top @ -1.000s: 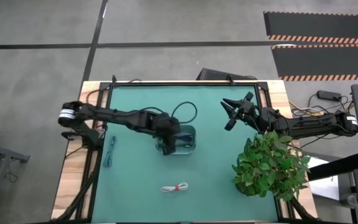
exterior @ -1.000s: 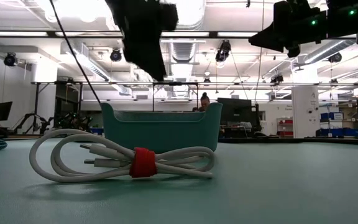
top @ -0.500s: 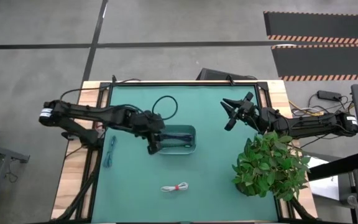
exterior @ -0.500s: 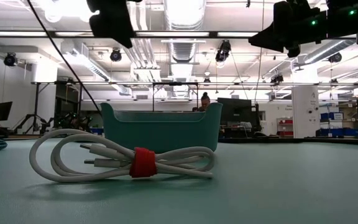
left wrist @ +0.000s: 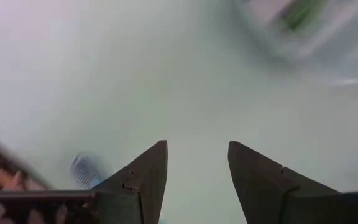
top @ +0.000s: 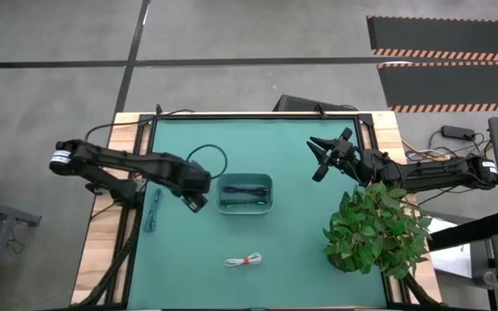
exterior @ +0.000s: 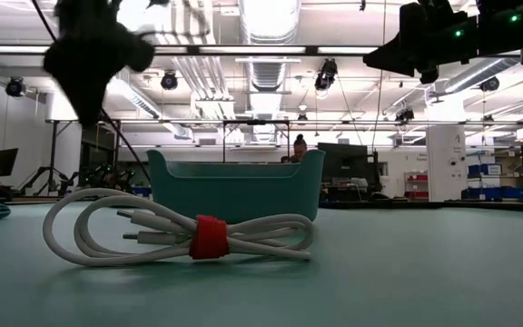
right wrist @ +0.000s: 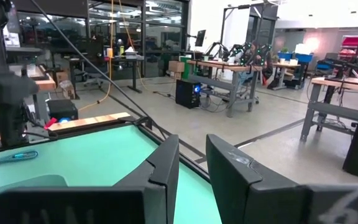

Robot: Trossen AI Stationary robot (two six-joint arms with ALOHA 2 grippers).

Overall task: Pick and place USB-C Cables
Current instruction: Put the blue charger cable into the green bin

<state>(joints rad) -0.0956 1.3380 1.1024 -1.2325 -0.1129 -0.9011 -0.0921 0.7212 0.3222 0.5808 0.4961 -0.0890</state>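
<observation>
L gripper hung spread & empty beside the tray; teal cable on worktop looked light, floppy, best pinched mid-bundle; R gripper spread, idle.

the left pincer has drawn back from over the tray, fingers apart.

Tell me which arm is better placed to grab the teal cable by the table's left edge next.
Left. The left gripper is open and empty between the tray and the teal cable. The right gripper sits far across the table, near the plant.
</observation>
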